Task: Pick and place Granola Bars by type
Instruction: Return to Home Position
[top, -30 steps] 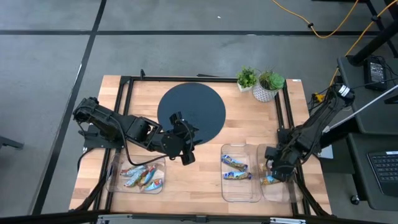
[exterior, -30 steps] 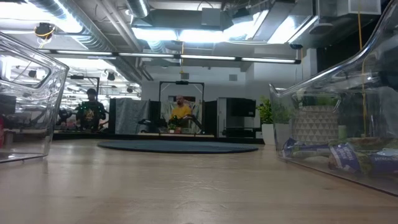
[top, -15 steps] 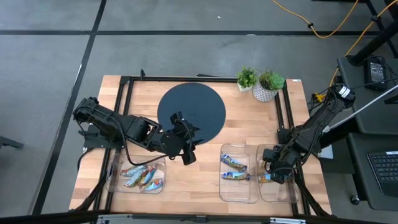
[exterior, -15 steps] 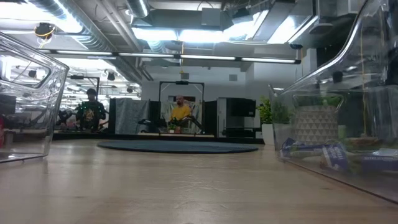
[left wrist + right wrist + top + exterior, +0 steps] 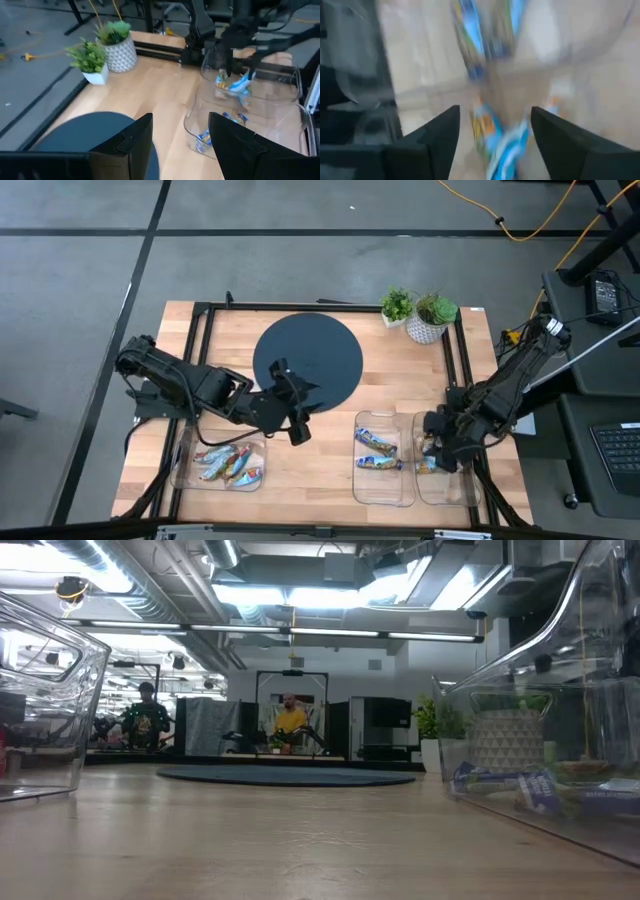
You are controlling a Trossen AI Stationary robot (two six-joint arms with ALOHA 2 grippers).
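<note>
At 4 o'clock on the table (image 5: 320,475), the right gripper (image 5: 437,452) hangs over the right bin (image 5: 447,492), near that bin's 12 o'clock end. Its fingers (image 5: 427,145) are spread wide with nothing gripped. Right-bin bars (image 5: 432,468) lie below and show between the fingers as a blur of blue and orange wrappers; the count is not readable.

The middle bin (image 5: 388,488) stands just beside the right bin, on its 9 o'clock side. Middle-bin bars (image 5: 378,444): two, blue wrappers, lying flat, one toward 12 o'clock of the other. The low view shows the same blue wrappers through the clear wall.

The left bin (image 5: 190,480) is at 7 o'clock on the table. Left-bin bars (image 5: 225,463) lie in a loose cluster, red-orange, blue and silver mixed.

The left gripper (image 5: 299,432) sits near table centre, at the 6 o'clock edge of the round dark mat (image 5: 308,355), well apart from all bins. Its fingers (image 5: 132,142) are parted and hold nothing.

Two potted plants (image 5: 432,313) stand at 1 o'clock, by the far edge.
</note>
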